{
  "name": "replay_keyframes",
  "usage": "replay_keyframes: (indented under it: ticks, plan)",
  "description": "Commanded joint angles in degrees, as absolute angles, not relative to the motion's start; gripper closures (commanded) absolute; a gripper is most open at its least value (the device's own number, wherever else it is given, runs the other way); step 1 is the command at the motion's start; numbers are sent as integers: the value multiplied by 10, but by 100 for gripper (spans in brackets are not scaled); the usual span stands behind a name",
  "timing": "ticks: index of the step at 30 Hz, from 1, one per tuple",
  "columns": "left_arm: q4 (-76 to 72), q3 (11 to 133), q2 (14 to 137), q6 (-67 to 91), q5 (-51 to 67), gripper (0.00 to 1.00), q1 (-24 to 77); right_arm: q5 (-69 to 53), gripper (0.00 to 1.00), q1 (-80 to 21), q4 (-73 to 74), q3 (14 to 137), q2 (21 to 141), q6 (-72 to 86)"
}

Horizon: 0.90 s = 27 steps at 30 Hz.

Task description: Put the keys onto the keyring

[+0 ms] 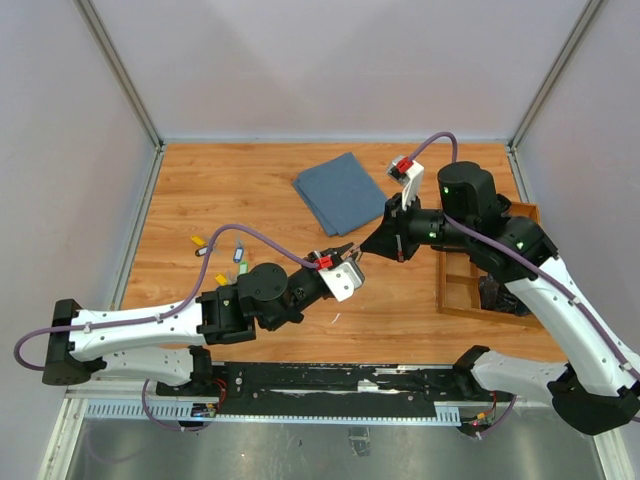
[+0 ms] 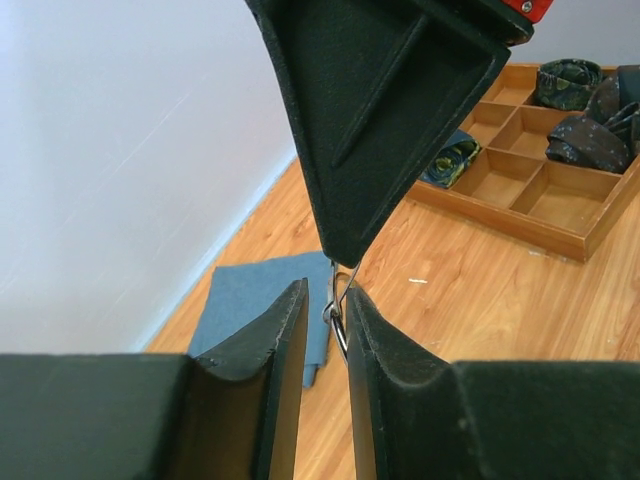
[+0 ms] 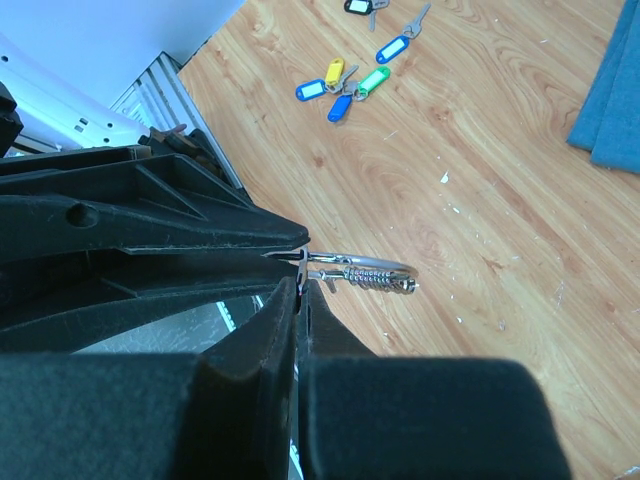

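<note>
Right wrist view gives the clearest look. The right gripper (image 3: 298, 295) has its 2 matte black fingers pressed flat together, and the keyring (image 3: 365, 268) sticks out from their tips. The ring is a thin, shiny wire loop, held about level above the table (image 3: 480, 200), with a short coiled silvery piece along its lower side.

In the left wrist view the left gripper (image 2: 328, 300) meets it from the opposite side. Its 2 wedge-shaped fingers stand only narrowly apart, and the wire sits in the slit, close against 1 finger. I cannot tell whether they really pinch it.

The keys (image 3: 345, 85) lie on the wood well apart from both grippers, on the left side of the table, just beyond the left arm. They are small metal keys with oblong glossy plastic tags in yellow, green, blue and 1 dark colour. They form a loose group, and some of them touch.

The table is smooth, warm wood with a clear grain and a few pale specks. A soft blue cloth (image 1: 340, 190), folded to a flat square shape, lies toward the far edge, beyond the grippers. A wooden tray (image 2: 500, 225) with low walls and square compartments sits at the right edge, partly under the right arm, with dark rolled fabric in some compartments.

A wide stretch of wood lies between the keys and the grippers. Pale walls close the table on 3 sides.
</note>
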State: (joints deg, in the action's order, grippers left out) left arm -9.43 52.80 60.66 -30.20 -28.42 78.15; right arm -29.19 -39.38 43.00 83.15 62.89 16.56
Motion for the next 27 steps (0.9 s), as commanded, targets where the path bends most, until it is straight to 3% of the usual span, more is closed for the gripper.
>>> replay_keyframes:
  ticks: [1, 27]
  plan:
    - [-128, 522, 592, -304, -293, 72, 785, -283, 99, -397, 417, 836, 615, 180]
    - [-128, 522, 591, -303, -266, 73, 785, -309, 100, -397, 381, 823, 614, 204]
